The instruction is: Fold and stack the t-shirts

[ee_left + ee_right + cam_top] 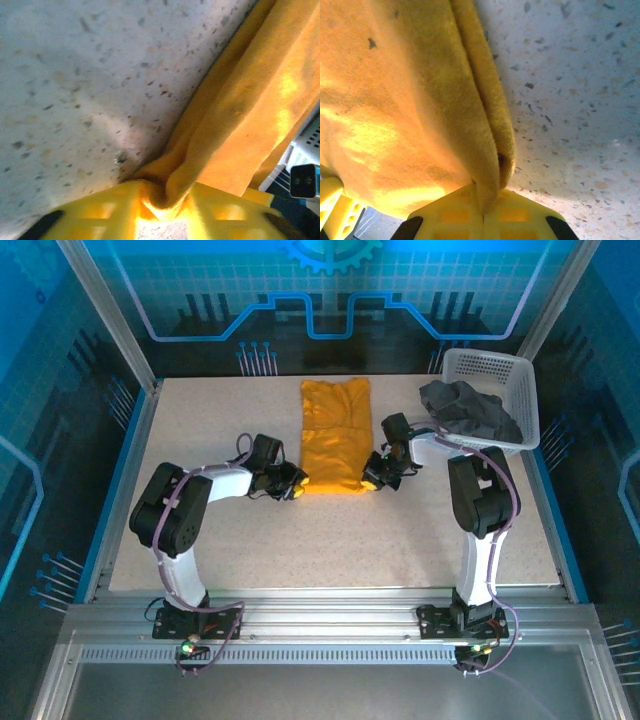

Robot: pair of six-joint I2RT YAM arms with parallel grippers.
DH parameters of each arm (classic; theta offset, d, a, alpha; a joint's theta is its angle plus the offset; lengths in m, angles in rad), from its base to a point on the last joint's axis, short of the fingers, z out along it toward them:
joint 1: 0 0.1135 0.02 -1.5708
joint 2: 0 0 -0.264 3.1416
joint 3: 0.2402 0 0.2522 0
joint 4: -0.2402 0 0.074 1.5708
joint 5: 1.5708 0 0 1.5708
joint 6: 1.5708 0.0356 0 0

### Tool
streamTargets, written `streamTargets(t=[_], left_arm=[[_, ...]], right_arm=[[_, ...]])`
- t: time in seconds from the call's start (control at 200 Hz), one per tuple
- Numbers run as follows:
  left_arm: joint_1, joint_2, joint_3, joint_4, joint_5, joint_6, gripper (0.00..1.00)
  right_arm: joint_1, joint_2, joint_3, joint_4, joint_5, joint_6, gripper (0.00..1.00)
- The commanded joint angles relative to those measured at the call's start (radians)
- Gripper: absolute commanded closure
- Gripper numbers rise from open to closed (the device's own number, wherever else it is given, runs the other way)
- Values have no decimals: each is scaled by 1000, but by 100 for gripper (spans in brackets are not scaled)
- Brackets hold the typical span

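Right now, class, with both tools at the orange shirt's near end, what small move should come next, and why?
Probably close the left tool, then lift both near corners together, just off the table. The right tool pinches one near corner and the left tool is open around the other near corner of the orange t-shirt, which lies flat as a long strip; raising that hem would start the fold toward the collar end.

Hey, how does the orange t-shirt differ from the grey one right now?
Colour: the orange t-shirt is bright, the grey t-shirt dark. Pose: the orange t-shirt lies folded in a long strip on the table; the grey t-shirt sits crumpled in the white basket. Handling: the right gripper pinches one of the orange t-shirt's near corners, and the left gripper is open around the other; the grey t-shirt is untouched. Both are soft fabric.
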Motion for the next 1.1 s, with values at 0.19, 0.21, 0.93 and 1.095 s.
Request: streamTargets(t=[0.19, 0.21, 0.93, 1.095], left_arm=[[-6, -129, -35, -143, -38, 12, 56], [-7, -126, -37, -134, -32, 8, 56], [-85, -44, 57, -317, -42, 79, 100], [-85, -148, -75, -267, -25, 81, 100]], right_arm=[[19, -56, -30, -77, 35, -36, 99], [20, -58, -37, -74, 35, -36, 99], [56, -123, -116, -89, 51, -66, 100], [88, -184, -195, -91, 55, -96, 100]])
